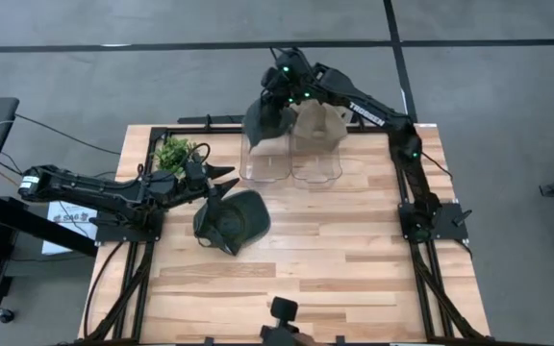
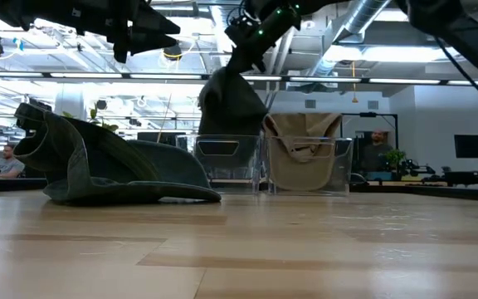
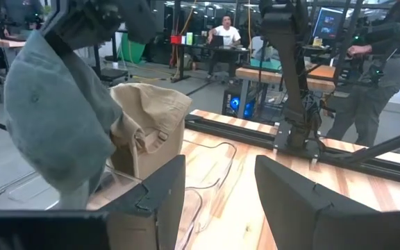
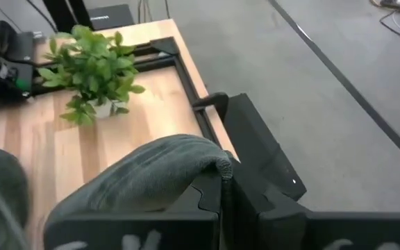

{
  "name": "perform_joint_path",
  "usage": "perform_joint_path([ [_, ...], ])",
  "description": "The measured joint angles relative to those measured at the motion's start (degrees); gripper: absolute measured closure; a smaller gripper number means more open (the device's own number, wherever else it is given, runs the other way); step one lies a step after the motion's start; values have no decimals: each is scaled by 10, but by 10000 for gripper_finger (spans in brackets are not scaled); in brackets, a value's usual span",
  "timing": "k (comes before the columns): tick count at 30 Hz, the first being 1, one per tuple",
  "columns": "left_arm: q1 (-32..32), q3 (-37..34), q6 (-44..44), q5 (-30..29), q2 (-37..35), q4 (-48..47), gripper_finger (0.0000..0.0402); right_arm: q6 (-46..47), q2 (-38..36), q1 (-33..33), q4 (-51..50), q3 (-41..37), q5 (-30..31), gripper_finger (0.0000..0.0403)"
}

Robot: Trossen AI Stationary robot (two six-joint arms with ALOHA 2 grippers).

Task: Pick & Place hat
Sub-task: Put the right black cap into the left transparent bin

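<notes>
A dark grey-green hat (image 1: 265,120) hangs from my right gripper (image 1: 279,96) over the left of two clear bins (image 1: 267,161) at the table's far edge. In the low view this hat (image 2: 231,104) reaches down to that bin's rim (image 2: 226,141). The right bin holds a beige hat (image 1: 317,127). A second dark green hat (image 1: 231,221) lies crumpled on its brim on the table. My left gripper (image 1: 227,178) is open and stands above the table just left of and beyond that hat, touching nothing. My right gripper is shut on the hanging hat's rolled edge (image 4: 214,161), pinched between the two fingers (image 4: 207,198). It comes from above. The hat is lifted clear of the table and hangs slack below the fingers; whether its lower end touches the bin I cannot tell.
A small potted plant (image 1: 173,154) stands near the table's far left corner, just behind my left arm. A black frame (image 1: 392,135) runs along the table's edges. Bare wood (image 1: 335,259) lies in the near and right parts. People (image 3: 224,31) are in the room beyond.
</notes>
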Motion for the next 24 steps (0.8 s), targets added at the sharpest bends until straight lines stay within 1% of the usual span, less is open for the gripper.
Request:
perform_joint_path([
  [2, 0, 0, 0, 0, 0, 0, 230, 2, 7, 0, -2, 13, -1, 403],
  [6, 0, 0, 0, 0, 0, 0, 230, 22, 15, -12, 18, 8, 0, 403],
  [10, 0, 0, -4, 0, 0, 0, 230, 44, 42, -37, 15, 7, 0, 403],
  [14, -1, 0, -4, 0, 0, 0, 230, 45, 67, -62, 18, 7, -2, 403],
  [20, -1, 0, -4, 0, 0, 0, 230, 29, 84, -85, 34, 7, -1, 403],
  [24, -1, 0, -4, 0, 0, 0, 230, -8, 84, -92, 51, 7, -1, 401],
])
